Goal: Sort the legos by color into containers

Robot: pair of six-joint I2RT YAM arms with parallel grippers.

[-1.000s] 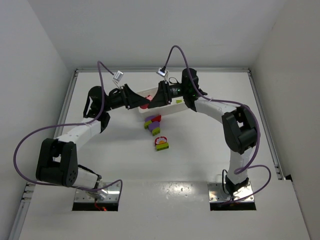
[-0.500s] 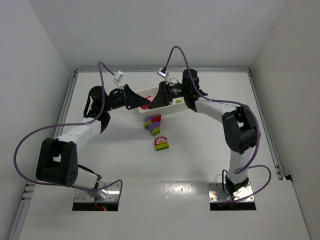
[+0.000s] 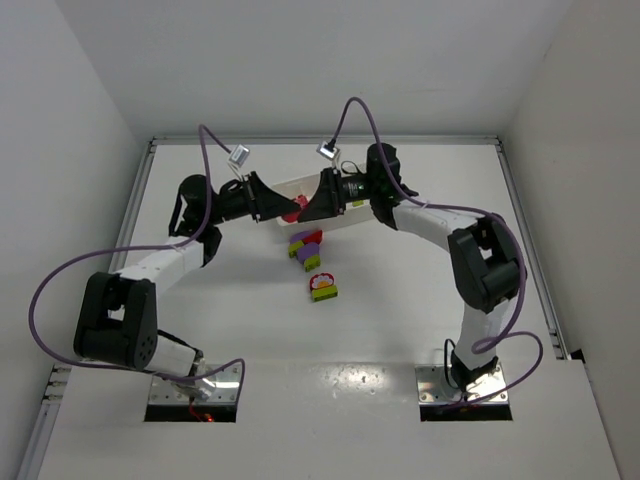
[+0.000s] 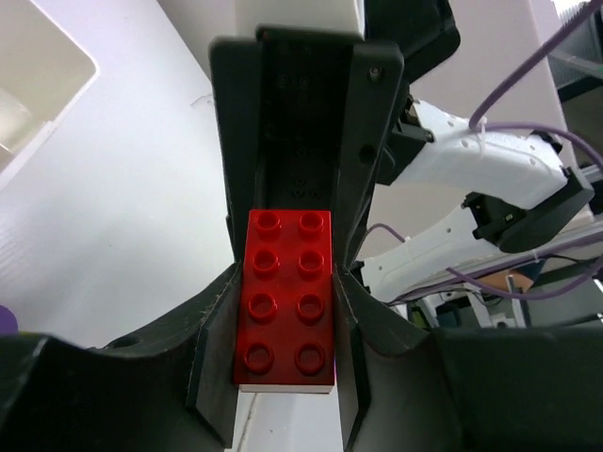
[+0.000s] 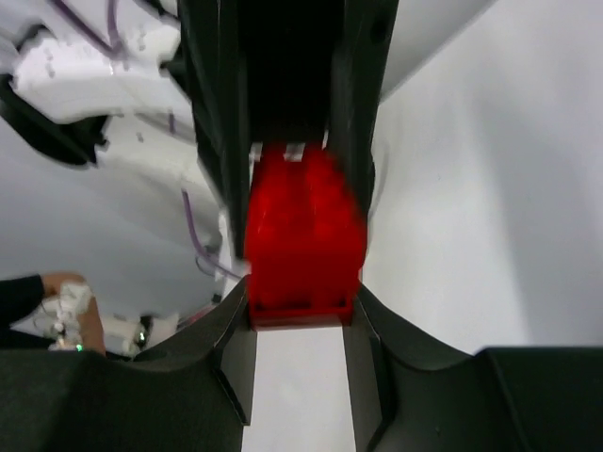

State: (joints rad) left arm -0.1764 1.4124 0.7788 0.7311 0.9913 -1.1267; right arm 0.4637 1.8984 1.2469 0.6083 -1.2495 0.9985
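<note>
Pulling joined red bricks apart above the tray (image 3: 355,214): my left gripper (image 4: 285,282) is clamped on one. My right gripper (image 5: 300,292) looks clamped on the other, but that view's blurry. Next: one side lets go, then the other.

Red bricks (image 4: 285,297): moulded plastic, smooth, semi-gloss, light catching on the studs. Left gripper (image 4: 285,282) and right gripper (image 5: 300,282): matt black plastic, faintly grained. Tray (image 4: 52,113): white plastic, smooth, low sheen. Table (image 3: 400,300): white, smooth, glossy, showing reflections. Base plates (image 3: 225,378): bare bright metal. Cables (image 3: 60,280): purple satin sheath.
</note>
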